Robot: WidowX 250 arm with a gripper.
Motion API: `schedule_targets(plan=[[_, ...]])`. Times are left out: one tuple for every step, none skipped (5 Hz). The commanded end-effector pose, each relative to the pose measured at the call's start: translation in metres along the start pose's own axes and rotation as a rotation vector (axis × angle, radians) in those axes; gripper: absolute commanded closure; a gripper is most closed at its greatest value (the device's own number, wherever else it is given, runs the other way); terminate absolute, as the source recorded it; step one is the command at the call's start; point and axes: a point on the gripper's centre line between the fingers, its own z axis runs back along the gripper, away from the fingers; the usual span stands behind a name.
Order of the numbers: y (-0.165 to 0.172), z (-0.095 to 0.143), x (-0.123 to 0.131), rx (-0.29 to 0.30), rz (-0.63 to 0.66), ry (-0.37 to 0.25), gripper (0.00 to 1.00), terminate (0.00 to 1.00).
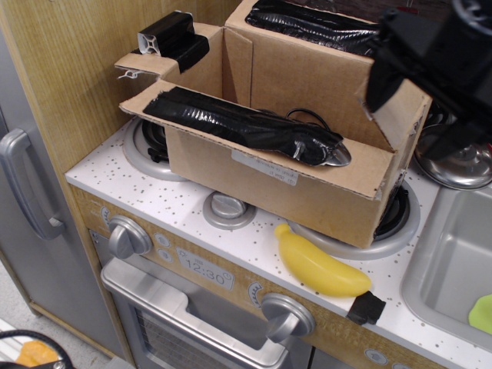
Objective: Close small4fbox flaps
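The small4fbox (307, 192) is a brown cardboard box on the toy stove, with a white label (265, 167) on its near long side. The near long flap (246, 127) lies outward with a black-taped bundle on it. The far long flap (315, 27) lies outward behind with another bundle. The left short flap (173, 38) lies outward with a taped metal block. The right short flap (400, 111) stands nearly upright, leaning over the opening. My black gripper (430, 58) is against its outer side at the top right. Its fingers are blurred, so I cannot tell how they stand.
A yellow banana (319, 265) lies on the speckled counter in front of the box, with a small black block (366, 307) at the counter's edge. A metal pot lid (461, 165) and a sink (446, 269) holding a green item (482, 314) are to the right. A wooden wall (69, 69) rises at left.
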Motion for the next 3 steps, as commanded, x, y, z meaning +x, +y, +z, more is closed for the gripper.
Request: schedule_targets(plan=[[0.013, -0.004, -0.001, -0.068, 0.023, -0.073, 0.0, 0.0], [0.02, -0.013, -0.004, -0.13, 0.033, -0.061, 0.0, 0.0], [0.026, -0.021, -0.007, -0.188, 0.044, -0.04, 0.0, 0.0]])
